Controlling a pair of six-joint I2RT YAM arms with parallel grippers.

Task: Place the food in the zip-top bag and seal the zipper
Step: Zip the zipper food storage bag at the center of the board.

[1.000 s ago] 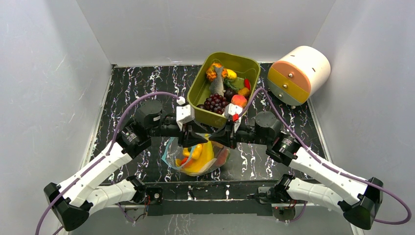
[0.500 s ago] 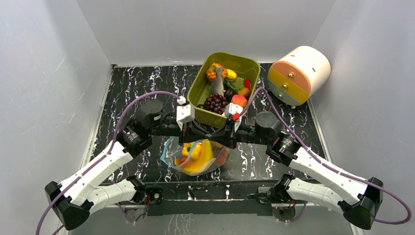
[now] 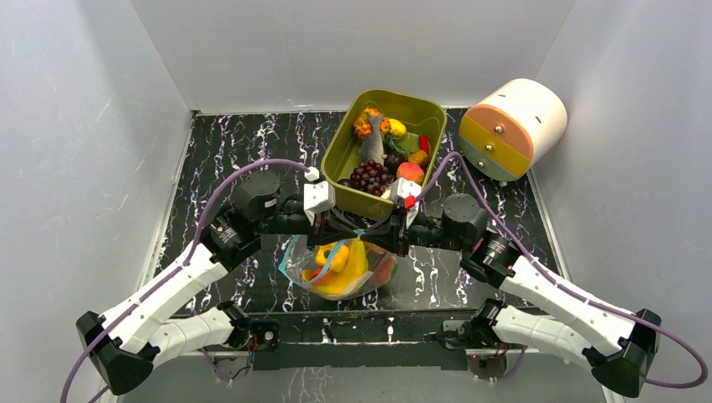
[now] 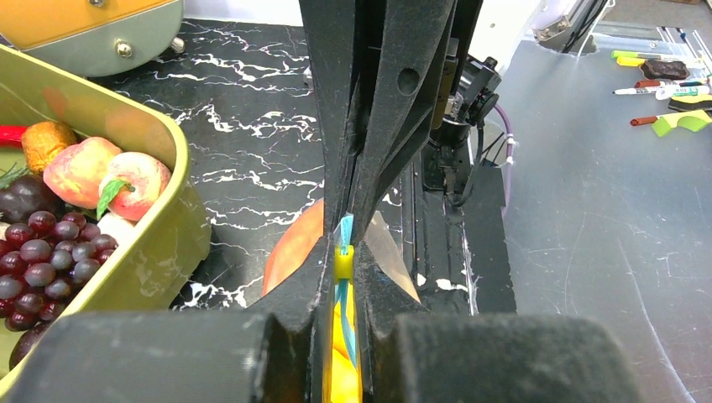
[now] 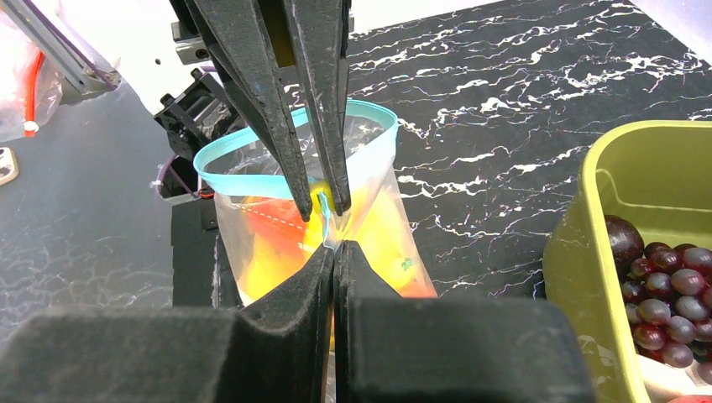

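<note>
The zip-top bag (image 3: 336, 270) hangs between both grippers over the black marble table, with yellow, orange and red food (image 3: 346, 267) inside. My left gripper (image 4: 342, 252) is shut on the teal zipper (image 4: 345, 228), right at a small yellow slider piece. My right gripper (image 5: 334, 245) faces it and is shut on the same zipper edge, tip to tip with the left one (image 3: 351, 232). In the right wrist view the zipper (image 5: 243, 180) still forms an open loop on the left side of the pinch. More food (image 3: 369, 176) lies in the olive tub.
The olive-green tub (image 3: 420, 107) stands just behind the grippers, holding grapes, a peach and other toy food. A round white drawer unit (image 3: 512, 126) lies at the back right. White walls close in the table on three sides.
My left gripper has shut on the zipper; a second ago it stood open around the rim. The right arm shifted slightly right, and the bag's mouth has been pulled narrower.
</note>
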